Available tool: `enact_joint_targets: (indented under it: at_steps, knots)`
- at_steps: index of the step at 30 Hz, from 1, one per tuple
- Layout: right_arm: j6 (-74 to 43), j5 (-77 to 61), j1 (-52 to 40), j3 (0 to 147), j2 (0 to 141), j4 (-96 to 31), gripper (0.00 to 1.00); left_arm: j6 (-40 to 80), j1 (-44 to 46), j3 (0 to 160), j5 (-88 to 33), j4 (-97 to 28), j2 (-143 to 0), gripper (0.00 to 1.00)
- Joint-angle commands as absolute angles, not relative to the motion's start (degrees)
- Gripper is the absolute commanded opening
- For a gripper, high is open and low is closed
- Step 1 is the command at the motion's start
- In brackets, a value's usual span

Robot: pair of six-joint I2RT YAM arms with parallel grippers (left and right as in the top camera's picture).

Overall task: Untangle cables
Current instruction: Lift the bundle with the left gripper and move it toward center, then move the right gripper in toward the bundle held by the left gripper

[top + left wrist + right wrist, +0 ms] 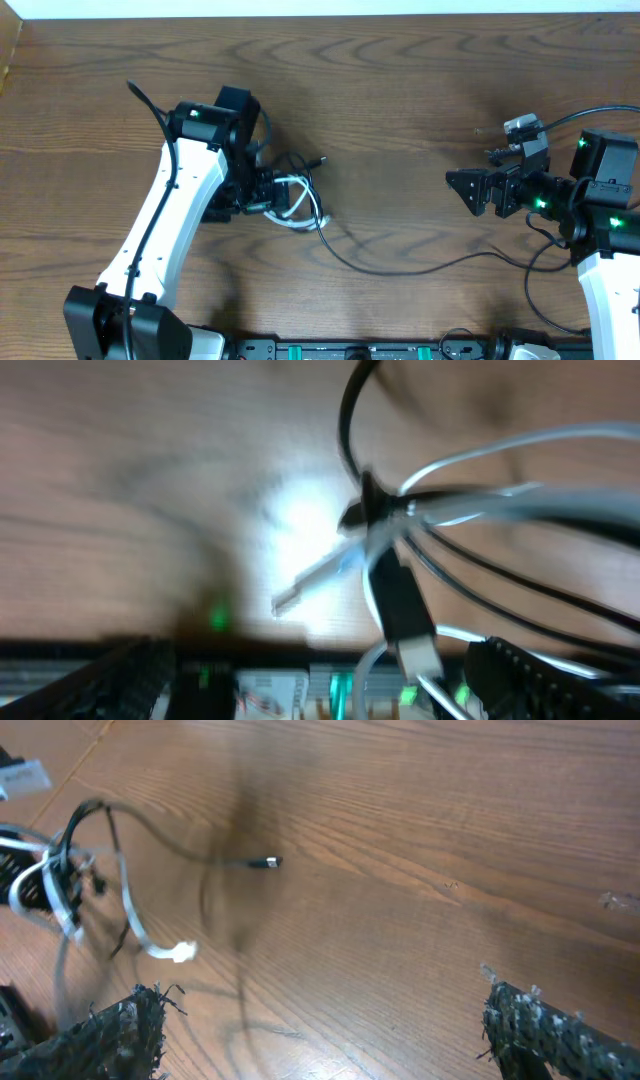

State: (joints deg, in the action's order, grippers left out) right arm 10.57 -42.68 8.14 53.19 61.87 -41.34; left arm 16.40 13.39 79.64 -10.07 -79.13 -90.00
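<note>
**Operator:** Where were the cables?

**Technician:** In your overhead view, the black cable [400, 271] and the white cable [312, 222] hung tangled in one bundle left of centre above the desk [400, 80], at the tip of the left arm [170, 220]. From the bundle, the black cable trailed in a shallow curve toward the lower right of the frame. A black plug [318, 158] stuck out of the bundle toward the upper right.

**Operator:** What was the state of the left jaws?

**Technician:** You saw the left jaws standing wide. In the left wrist view they sat in the lower left and lower right corners of the frame. The strands crossed above them, and a dark connector [403, 605] hung down between them. That view was blurred, so you could not tell whether any strand touched a jaw.

**Operator:** And the right jaws?

**Technician:** You saw the right jaws wide as well, with only desk wood between them. In the overhead view they sat at the tip of the right arm [600, 200], right of centre, pointing left and well apart from the bundle. In the right wrist view the bundle lay in the upper left of the frame. A white plug [181, 952] hung in the air just below it, and the black plug was to the bundle's right.
</note>
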Motion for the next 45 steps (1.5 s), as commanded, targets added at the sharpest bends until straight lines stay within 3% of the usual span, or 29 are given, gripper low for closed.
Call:
enact_joint_targets:
  at_steps: [1, 5, 8, 13, 21, 31, 41, 45]
  knots:
    - [11.18, -43.68, 8.14, 53.56, 61.89, -41.91, 0.99, 20.75, 13.30, 80.36, -6.59, -79.64, -89.82, 0.98]
    - [11.22, -43.66, 8.16, 53.56, 61.89, -42.00, 0.99, 19.14, 13.32, 80.36, -26.87, -84.18, -89.80, 0.98]
    - [11.49, -45.23, 8.14, 53.56, 61.89, -41.15, 0.99, 9.74, 13.47, 80.36, -40.29, -84.79, -89.80, 0.98]
    - [20.82, -56.93, 6.02, 53.54, 61.91, -41.71, 0.99, 9.61, 13.47, 80.36, -39.16, -81.89, -89.80, 0.98]
    - [21.45, -57.95, -7.66, 53.54, 64.25, -35.73, 0.99, 6.48, 15.55, 80.36, -27.44, -79.11, -89.80, 0.98]
    - [11.97, -50.92, -20.47, 53.54, 73.89, -20.38, 0.99, -0.12, 20.86, 80.36, -24.56, -78.72, -89.80, 0.98]
    - [8.14, -50.59, -23.16, 53.54, 81.21, -14.26, 0.99, -0.45, 24.86, 80.36, -24.32, -77.03, -89.80, 0.98]
    - [5.65, -42.13, -23.14, 53.54, 81.73, -14.52, 0.99, -2.48, 25.52, 80.36, -24.34, -77.34, -89.80, 0.98]
